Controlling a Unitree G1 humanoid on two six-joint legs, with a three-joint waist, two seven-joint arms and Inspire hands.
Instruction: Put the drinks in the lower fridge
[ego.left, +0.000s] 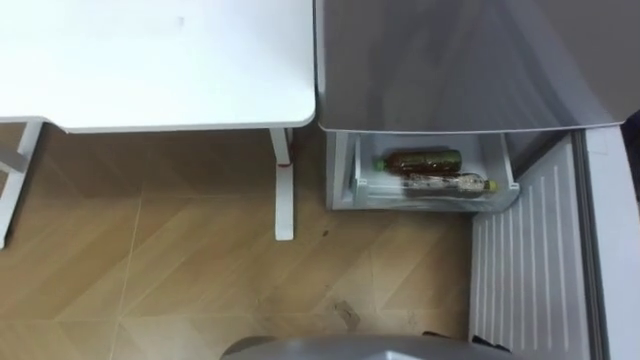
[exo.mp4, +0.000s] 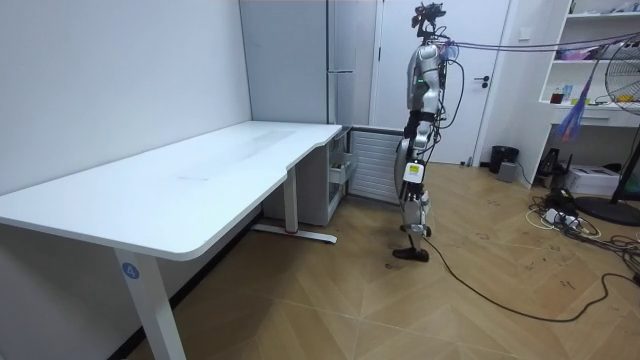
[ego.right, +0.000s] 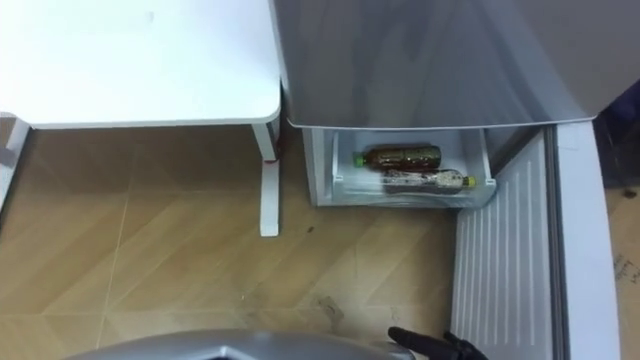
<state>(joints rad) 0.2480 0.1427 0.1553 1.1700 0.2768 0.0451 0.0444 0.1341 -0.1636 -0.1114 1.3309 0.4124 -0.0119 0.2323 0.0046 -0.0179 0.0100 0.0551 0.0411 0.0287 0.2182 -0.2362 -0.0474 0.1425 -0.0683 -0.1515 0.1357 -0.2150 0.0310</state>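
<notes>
Beside the desk (ego.left: 160, 60), two bottles (ego.left: 425, 160) lie in the open fridge (ego.left: 342, 175).

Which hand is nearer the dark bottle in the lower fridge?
Right, probably. The right hand shows at the eye view's bottom, far short of the dark bottle. The left hand hangs by the robot's hip in the room view, farther back.

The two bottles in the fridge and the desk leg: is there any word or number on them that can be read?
Upper bottle: print too blurred to read.
Lower bottle: print too blurred to read.
Round blue sticker on the desk leg: too small to read.
</notes>
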